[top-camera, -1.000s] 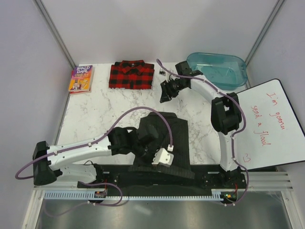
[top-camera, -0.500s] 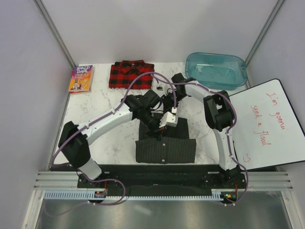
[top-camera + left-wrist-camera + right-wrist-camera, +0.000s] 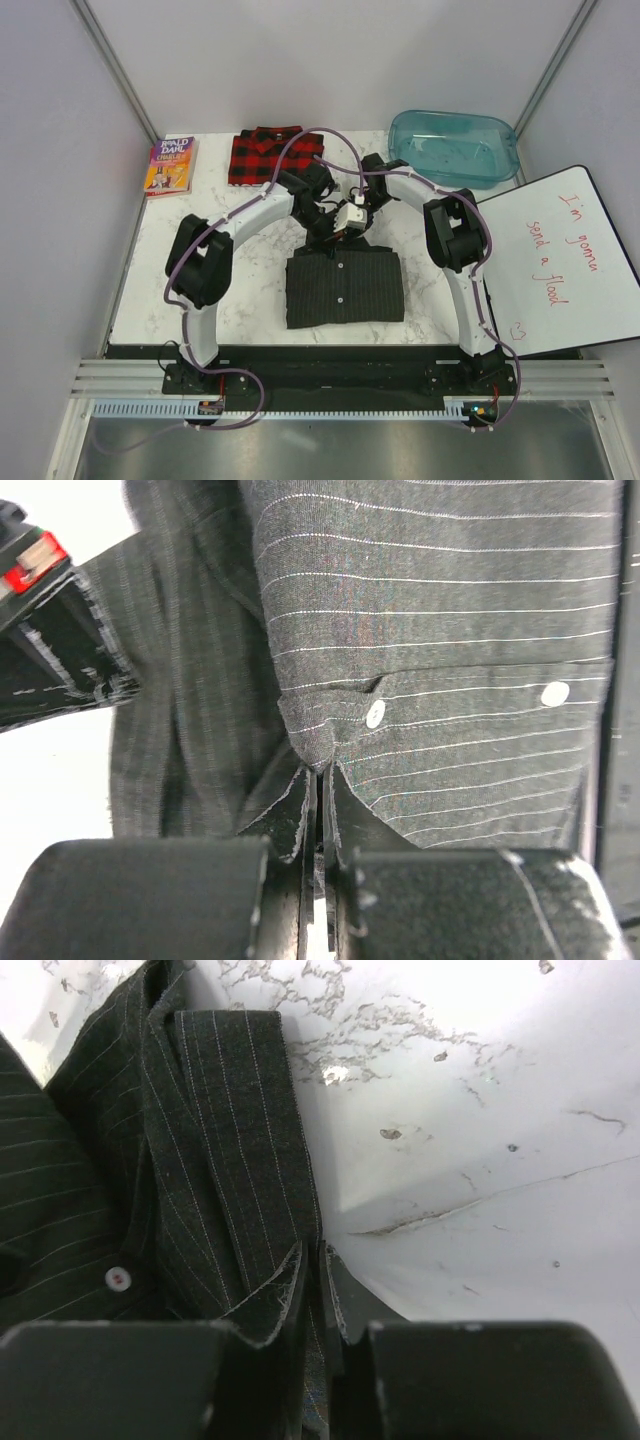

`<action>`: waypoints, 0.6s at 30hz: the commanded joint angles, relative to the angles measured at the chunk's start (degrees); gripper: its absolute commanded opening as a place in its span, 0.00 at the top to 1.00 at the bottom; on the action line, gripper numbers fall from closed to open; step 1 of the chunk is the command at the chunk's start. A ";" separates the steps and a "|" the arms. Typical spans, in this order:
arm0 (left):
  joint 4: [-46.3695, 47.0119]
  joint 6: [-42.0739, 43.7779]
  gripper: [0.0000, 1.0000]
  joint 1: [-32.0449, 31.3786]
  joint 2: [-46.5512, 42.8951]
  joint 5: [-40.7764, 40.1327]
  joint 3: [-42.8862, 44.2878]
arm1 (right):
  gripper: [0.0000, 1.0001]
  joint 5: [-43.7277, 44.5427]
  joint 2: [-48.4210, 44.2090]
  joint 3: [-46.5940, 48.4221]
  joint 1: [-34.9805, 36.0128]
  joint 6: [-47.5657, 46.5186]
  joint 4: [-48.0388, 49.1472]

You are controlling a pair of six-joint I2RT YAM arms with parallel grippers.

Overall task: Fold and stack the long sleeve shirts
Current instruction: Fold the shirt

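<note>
The charcoal pinstriped shirt [image 3: 345,290] is lying folded into a neat rectangle at the near middle of the marble worktop [image 3: 158,262], with its button placket running from far to near down the middle. Both arms are reaching in over its far edge, where the collar is, and their wrists are meeting close together there.

The left pincer [image 3: 318,802] is clenched on a small fold of the pinstriped cloth, and its two fingers are pressing together with the fabric bunching up just beyond the tips. Two pale buttons [image 3: 375,715] are showing on the cloth ahead of it.

The right pincer [image 3: 315,1290] is grasping the same shirt at the middle of its far edge, beside the collar. Its fingers are standing nearly together with a strip of the cloth's edge between them, and bare marble is lying to the right of that edge.

The red-and-black plaid shirt [image 3: 277,157] is resting folded at the far edge of the worktop, well apart from the charcoal one. A colourful book [image 3: 172,165] is lying at the far left corner, a clear blue tub [image 3: 455,146] is sitting at the far right, and a whiteboard [image 3: 560,262] with red handwriting is leaning at the right side.
</note>
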 commanded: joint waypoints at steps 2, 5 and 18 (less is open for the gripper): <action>4.25 4.21 0.98 1.69 2.55 -1.47 4.27 | 0.87 -3.82 1.12 3.30 -0.13 -2.45 -3.25; 4.42 4.83 0.98 2.31 3.43 -1.83 5.59 | 0.88 -4.26 1.47 3.83 -0.31 -2.62 -3.87; 7.67 5.71 0.98 4.42 6.34 -4.37 7.35 | 0.90 -4.53 3.84 7.96 -1.01 -3.77 -6.07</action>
